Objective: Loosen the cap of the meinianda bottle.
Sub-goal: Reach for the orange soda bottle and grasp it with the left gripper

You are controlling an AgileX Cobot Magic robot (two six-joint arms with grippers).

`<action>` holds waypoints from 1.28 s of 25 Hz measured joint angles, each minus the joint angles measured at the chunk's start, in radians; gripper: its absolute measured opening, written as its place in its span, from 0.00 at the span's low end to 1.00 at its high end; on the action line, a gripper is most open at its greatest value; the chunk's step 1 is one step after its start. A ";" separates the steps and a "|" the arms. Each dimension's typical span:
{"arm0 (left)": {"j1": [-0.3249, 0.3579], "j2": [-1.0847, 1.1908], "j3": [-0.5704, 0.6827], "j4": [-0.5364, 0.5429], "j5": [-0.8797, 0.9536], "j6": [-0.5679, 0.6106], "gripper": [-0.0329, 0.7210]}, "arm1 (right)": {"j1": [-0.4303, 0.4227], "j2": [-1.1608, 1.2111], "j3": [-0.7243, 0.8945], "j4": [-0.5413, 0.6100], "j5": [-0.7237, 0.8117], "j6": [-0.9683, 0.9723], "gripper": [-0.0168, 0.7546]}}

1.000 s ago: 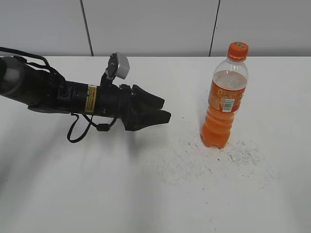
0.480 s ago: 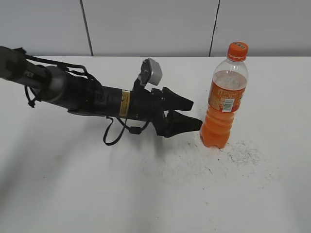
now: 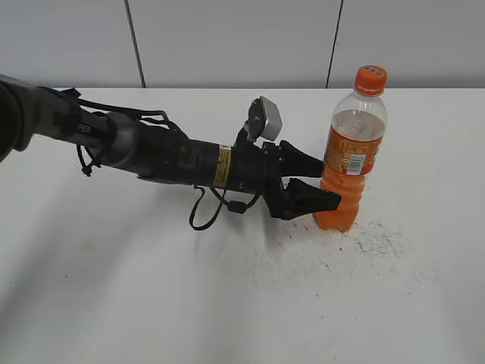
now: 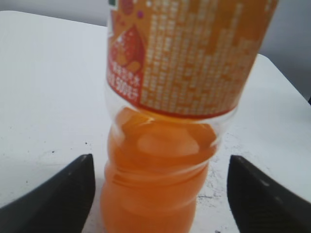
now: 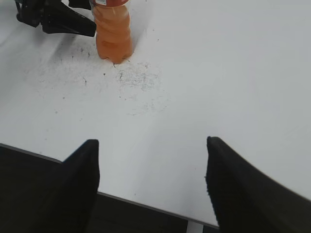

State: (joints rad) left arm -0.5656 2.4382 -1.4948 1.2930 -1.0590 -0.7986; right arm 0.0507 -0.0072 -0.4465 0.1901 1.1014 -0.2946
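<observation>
At the table's near edge, the right gripper (image 5: 151,182) hangs with its jaws spread wide, holding nothing, well apart from the bottle (image 5: 112,34). Farther in, black scuff marks (image 3: 375,239) speckle the white table (image 3: 114,303) around the bottle's base. The left gripper (image 3: 322,186) reaches in low from the left, jaws apart on either side of the bottle's lower body; in the left wrist view its fingers (image 4: 53,196) flank the orange-filled bottle (image 4: 165,145) with gaps showing on both sides, so nothing is grasped. The bottle (image 3: 348,152) stands upright right of centre, its cap (image 3: 370,79) in place on top, untouched. A grey panelled wall (image 3: 227,42) backs the scene.
</observation>
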 joint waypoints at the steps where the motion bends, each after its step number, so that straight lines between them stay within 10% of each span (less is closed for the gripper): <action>1: -0.001 0.008 -0.009 0.000 0.000 -0.001 0.93 | 0.000 0.000 0.000 0.000 0.000 0.000 0.68; 32: -0.080 0.135 -0.154 -0.067 0.051 -0.016 0.89 | 0.000 0.000 0.000 0.000 0.000 0.000 0.68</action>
State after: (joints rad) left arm -0.6453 2.5735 -1.6491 1.2258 -1.0081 -0.8142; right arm 0.0507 -0.0072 -0.4465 0.1901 1.1014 -0.2946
